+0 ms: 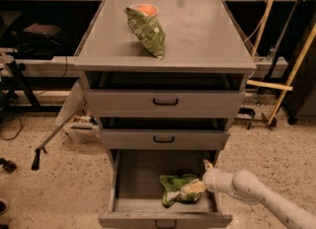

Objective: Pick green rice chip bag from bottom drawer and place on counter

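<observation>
Counts noted: one grey cabinet with three drawers, two green bags, one orange-rimmed cup, one arm with one end effector. The top drawer and the middle drawer are each seen pulled out a little; the bottom drawer is pulled out far, and its plain grey floor is exposed. A small black handle is seen on each of the upper two drawer fronts. The green rice chip bag, crumpled and bright green, is found lying in the bottom drawer, toward its front right. The second bag, a darker leaf-patterned bag, is recorded on the counter surface, leaning against the cup at the rear left. The end effector is located inside the bottom drawer at the right side of the green rice chip bag, reached in from the lower right. Its two fingers are seen spread apart: the lower cream finger is laid across the right edge of the bag and touches it, while the upper finger is pointed upward, clear of the bag. The bag is not enclosed between them. Two wooden poles are noted leaning at the right of the cabinet.
</observation>
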{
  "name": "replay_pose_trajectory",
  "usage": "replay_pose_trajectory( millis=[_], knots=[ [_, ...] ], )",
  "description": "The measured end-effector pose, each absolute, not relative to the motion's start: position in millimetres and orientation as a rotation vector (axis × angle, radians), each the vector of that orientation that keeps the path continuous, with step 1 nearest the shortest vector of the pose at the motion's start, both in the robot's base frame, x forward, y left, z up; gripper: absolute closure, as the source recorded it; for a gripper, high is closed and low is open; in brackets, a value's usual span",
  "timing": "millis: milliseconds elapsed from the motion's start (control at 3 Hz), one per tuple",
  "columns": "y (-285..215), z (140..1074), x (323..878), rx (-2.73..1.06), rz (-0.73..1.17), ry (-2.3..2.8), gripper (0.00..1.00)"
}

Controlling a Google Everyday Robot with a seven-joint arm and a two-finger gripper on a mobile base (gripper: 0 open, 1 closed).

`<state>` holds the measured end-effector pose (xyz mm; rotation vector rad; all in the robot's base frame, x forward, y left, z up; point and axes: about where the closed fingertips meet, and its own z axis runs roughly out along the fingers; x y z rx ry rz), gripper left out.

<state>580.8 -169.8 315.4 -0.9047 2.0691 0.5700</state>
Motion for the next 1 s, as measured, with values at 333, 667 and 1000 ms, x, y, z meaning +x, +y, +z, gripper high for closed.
replay_pose_trajectory(
  millis=[333, 667, 1000],
  knots=[
    [-160.9, 326.3, 591.4, -0.879, 0.563, 2.032, 0.0],
    [-148.1, 328.7, 575.8, -0.96, 0.495, 1.996, 0.0],
    [-90.7, 314.6, 554.4, -1.037, 0.384, 1.94, 0.0]
  ],
)
